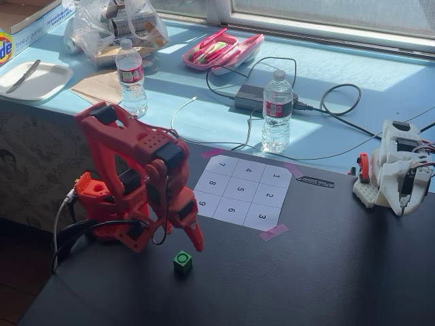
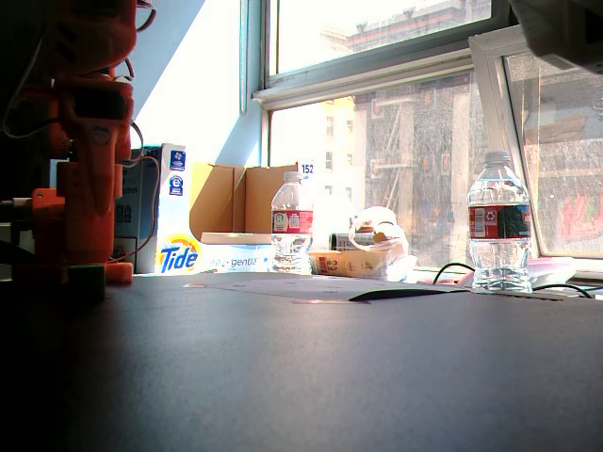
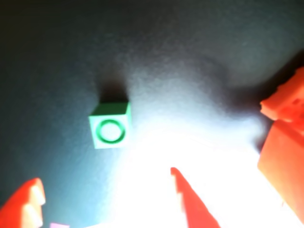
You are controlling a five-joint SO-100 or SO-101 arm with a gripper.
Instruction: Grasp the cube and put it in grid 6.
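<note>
You had a dark bench (image 1: 326,272) set against a pale blue sill under a sunlit window, the sill crowded with clutter. Reading a fixed view from the left: a white plate (image 1: 34,81) sat at the far left of the sill, then a water bottle (image 1: 131,78), a pink case (image 1: 223,50), a black power brick (image 1: 250,98) with looping cables, and a second water bottle (image 1: 277,111). On the bench itself, your red arm (image 1: 132,176) stood at the left, bent forward and down, with the pincer (image 1: 194,238) hanging low over the dark surface. The wrist view showed the pincer (image 3: 107,199) spread open, its two red tips well apart and holding nothing. The cube (image 1: 182,261) lay on the bare bench just in front of the pincer tip and slightly left of it, apart from both fingers; in the wrist view the cube (image 3: 110,126) showed its dark ring facing up. To the right of the arm lay the taped paper sheet of numbered cells, with grid 6 (image 1: 232,211) in the near row between 9 and 3, clear of the cube. At the far right edge sat a white device (image 1: 394,170). In the low fixed view the cube (image 2: 87,281) was a dim block at the arm's foot.
</note>
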